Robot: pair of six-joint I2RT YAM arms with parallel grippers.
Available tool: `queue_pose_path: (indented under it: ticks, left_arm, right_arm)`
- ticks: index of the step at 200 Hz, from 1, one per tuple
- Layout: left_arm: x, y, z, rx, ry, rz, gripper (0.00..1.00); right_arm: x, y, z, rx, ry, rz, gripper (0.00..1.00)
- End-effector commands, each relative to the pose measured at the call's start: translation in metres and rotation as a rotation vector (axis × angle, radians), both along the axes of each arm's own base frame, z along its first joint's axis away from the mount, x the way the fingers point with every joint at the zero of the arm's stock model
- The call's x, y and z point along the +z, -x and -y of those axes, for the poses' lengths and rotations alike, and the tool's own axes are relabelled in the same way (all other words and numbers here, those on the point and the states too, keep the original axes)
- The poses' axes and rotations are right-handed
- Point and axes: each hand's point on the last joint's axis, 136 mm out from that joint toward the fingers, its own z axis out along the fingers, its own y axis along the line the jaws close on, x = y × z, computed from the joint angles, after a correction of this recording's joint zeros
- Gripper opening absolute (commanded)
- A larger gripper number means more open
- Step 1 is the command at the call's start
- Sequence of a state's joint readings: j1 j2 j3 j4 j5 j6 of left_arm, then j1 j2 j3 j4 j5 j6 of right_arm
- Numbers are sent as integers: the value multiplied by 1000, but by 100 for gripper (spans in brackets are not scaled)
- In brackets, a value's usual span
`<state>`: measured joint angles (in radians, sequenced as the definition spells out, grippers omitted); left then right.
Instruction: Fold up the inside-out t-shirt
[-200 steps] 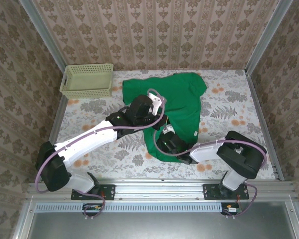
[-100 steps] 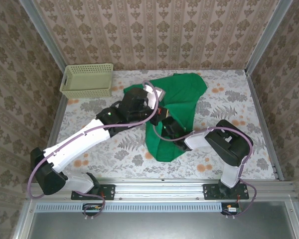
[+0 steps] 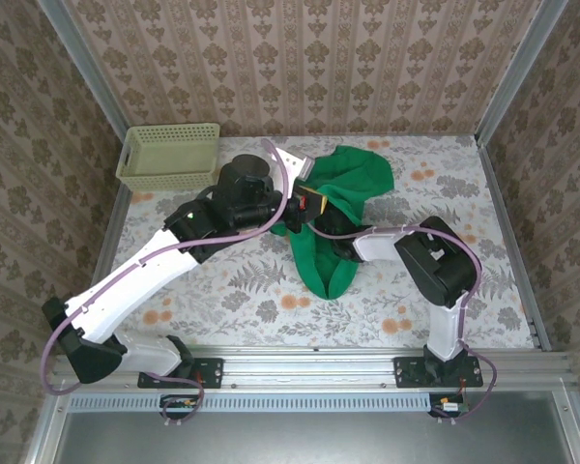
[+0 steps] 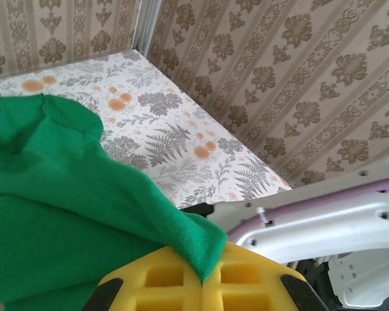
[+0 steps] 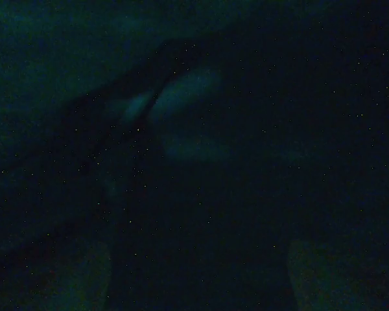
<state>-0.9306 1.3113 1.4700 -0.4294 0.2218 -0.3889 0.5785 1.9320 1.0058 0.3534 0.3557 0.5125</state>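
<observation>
The inside-out t-shirt, plain bright green, is bunched into a narrow heap at the table's middle back, its near end drooping to the table. My left gripper is shut on a fold of it, and in the left wrist view the green cloth is pinched between the yellow pads of that gripper. My right arm reaches under the shirt from the right, its gripper covered by cloth. The right wrist view is nearly black, with two faint fingers standing wide apart and dim cloth ahead.
A pale yellow-green basket stands at the back left corner. Patterned walls close the table in on three sides. The right arm's white link and purple cable pass close under the left gripper.
My left gripper has carried the shirt's fold almost straight up, so the flat shirt has gathered into a narrow heap. The right arm has stretched further in under the cloth.
</observation>
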Motion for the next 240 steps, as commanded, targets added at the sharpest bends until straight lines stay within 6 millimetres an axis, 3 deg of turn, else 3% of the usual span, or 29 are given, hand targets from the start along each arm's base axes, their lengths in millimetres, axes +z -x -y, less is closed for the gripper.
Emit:
queue_pose_path:
  ticks: [1, 33, 62, 102, 122, 149, 155, 186, 214, 230, 240]
  left_arm:
    - [50, 16, -13, -28, 75, 99, 0]
    - [54, 14, -19, 2, 57, 121, 0]
    - [67, 27, -5, -55, 100, 122, 0]
    - [92, 46, 13, -91, 84, 203, 0]
    - [95, 43, 16, -80, 78, 213, 0]
    - [99, 40, 18, -69, 89, 219, 0]
    - [99, 39, 18, -66, 91, 219, 0]
    - [100, 32, 10, -11, 77, 232, 0]
    - [98, 24, 1, 42, 67, 239, 0]
    - [95, 13, -9, 98, 58, 231, 0]
    - [91, 3, -18, 144, 48, 215, 0]
  right_arm:
    - [-22, 1, 8, -25, -10, -86, 77]
    - [-24, -1, 0, 1, -47, -119, 81]
    - [-34, -9, 7, -64, 24, -186, 83]
    - [-42, -9, 12, -146, 155, -291, 94]
    - [-42, -3, 9, -171, 265, -337, 96]
    - [-56, 2, 4, -199, 318, -413, 96]
    - [-60, 4, 5, -205, 337, -440, 90]
    - [-55, 1, 3, -211, 432, -439, 91]
    - [-57, -1, 3, -211, 444, -441, 69]
    - [-54, -3, -1, -179, 400, -407, 53]
    - [-51, -4, -9, -136, 353, -374, 37]
